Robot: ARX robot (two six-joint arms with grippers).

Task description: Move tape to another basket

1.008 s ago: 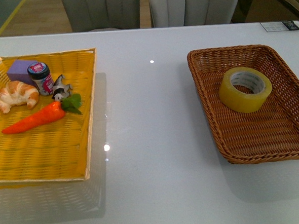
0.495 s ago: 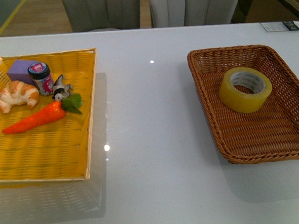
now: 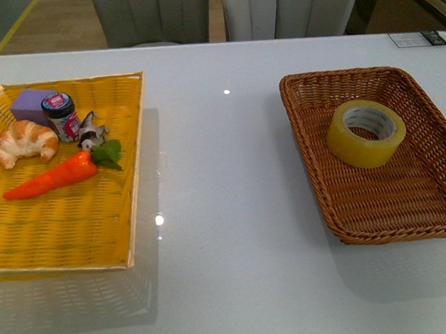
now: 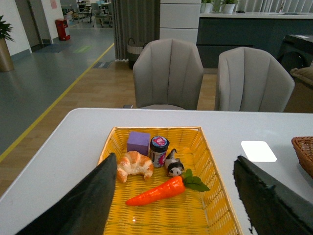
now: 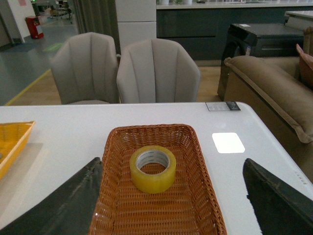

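The tape [image 3: 365, 132], a yellowish roll with a white core, lies flat in the brown wicker basket [image 3: 314, 169] at the table's right. It also shows in the right wrist view [image 5: 152, 168], inside the basket [image 5: 115, 196]. My right gripper [image 5: 178, 205] is open, above and short of the basket, its dark fingers [image 5: 68, 205] at either side. My left gripper [image 4: 176, 200] is open above the yellow tray [image 4: 215, 196], its fingers [image 4: 83, 200] apart. Neither arm shows in the front view.
The flat yellow tray [image 3: 135, 157] at the left holds a carrot [image 3: 53, 176], croissant [image 3: 24, 141], small jar [image 3: 61, 115], purple block [image 3: 31, 103] and a small figurine [image 3: 92, 131]. Two grey chairs [image 3: 289, 8] stand behind the white table [image 3: 222, 159].
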